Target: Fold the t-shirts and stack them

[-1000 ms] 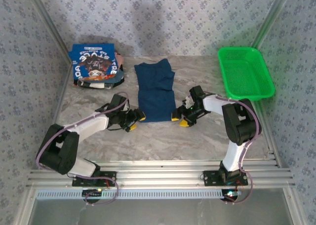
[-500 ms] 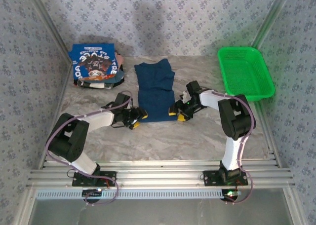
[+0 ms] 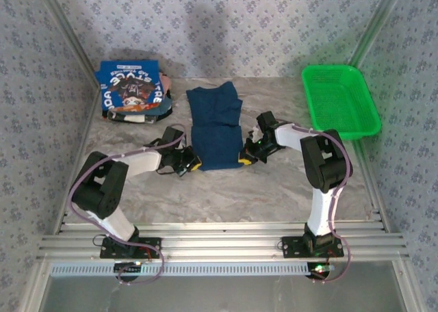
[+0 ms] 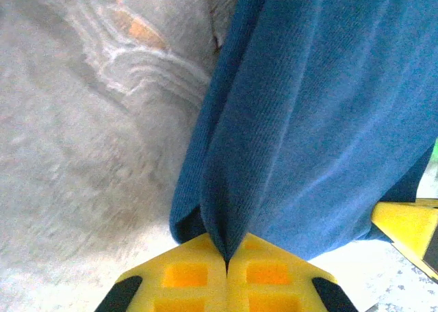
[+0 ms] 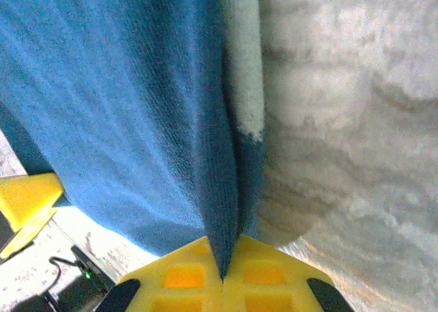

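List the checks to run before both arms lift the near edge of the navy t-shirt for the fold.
1. Left fingers shut on the navy t-shirt at its near left corner: ok.
2. Right fingers shut on its near right corner: ok.
3. Every cloth layer caught in each pinch: cannot tell.
4. Far end of the shirt lying flat and square: not ok, its outline looks uneven.
5. Printed t-shirt and green basket lying apart from the fold path: ok.
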### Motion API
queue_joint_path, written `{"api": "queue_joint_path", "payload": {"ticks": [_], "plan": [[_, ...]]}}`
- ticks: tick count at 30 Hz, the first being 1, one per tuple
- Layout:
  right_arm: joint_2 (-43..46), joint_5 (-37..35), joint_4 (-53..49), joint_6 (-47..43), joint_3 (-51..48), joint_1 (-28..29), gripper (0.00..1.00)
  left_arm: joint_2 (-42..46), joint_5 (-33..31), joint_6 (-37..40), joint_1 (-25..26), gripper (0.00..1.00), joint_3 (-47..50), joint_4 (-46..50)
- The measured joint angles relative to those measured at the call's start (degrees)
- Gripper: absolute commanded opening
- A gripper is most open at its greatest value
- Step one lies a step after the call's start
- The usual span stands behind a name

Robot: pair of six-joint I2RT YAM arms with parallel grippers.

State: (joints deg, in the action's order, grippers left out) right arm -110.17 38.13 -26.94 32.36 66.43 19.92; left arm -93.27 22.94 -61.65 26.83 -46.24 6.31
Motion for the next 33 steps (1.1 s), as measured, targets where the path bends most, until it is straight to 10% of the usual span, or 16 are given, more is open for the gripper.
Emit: {"api": "queue_joint_path", "payload": {"ticks": [18, 33], "plan": [[37.55, 3.76, -9.68, 13.97, -25.05, 10.36, 0.0, 43.21, -13.57, -16.72, 27.23, 0.0, 15.78, 22.14], [31.61, 4.72, -14.99, 15.32, -11.54, 9.05, 0.0, 45.18, -11.74, -15.32, 13.18, 0.0, 9.31, 24.79]]}}
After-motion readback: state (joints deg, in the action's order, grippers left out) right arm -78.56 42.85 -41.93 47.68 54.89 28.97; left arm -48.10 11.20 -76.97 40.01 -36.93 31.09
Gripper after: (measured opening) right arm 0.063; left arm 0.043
